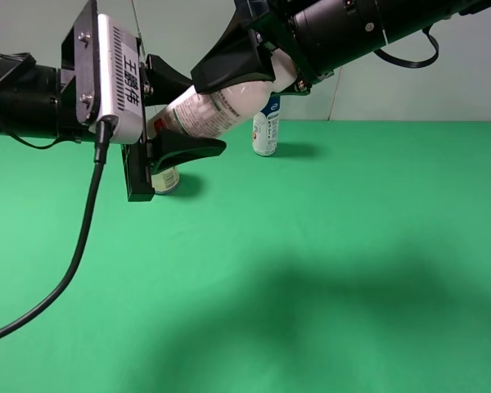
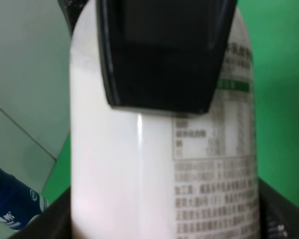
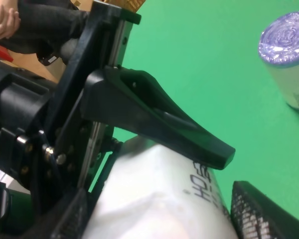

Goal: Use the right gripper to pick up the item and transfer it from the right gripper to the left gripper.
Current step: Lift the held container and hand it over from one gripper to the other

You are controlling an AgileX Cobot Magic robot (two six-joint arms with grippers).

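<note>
Green table (image 1: 327,246) fills most of the exterior view, pale wall behind it. Big soft shadow on the cloth at the near side.

Left arm comes in from the left edge, with a white module (image 1: 119,78) carrying black print and a thick black cable (image 1: 82,237) drooping down to the table. The left gripper (image 1: 182,115) has its jaws clenched on the item (image 1: 209,110), one jaw above and one below, at the end with the red band.

All-black right arm reaches down from the upper right. The right gripper (image 1: 252,75) has its jaws clamped on the item's other, rounded white end. The cap is hidden behind the wedge jaw.

Item is up in the air, well clear of the table, tilted, spanning between the two grippers and grasped by both. The left wrist view shows its white side and printed label up close, with a black jaw across it.

Blue-capped slim bottle (image 1: 266,131) stands upright at the back of the table, below the right gripper. Purple-lidded can (image 1: 165,180) sits on the table under the left gripper, partly hidden by it.
</note>
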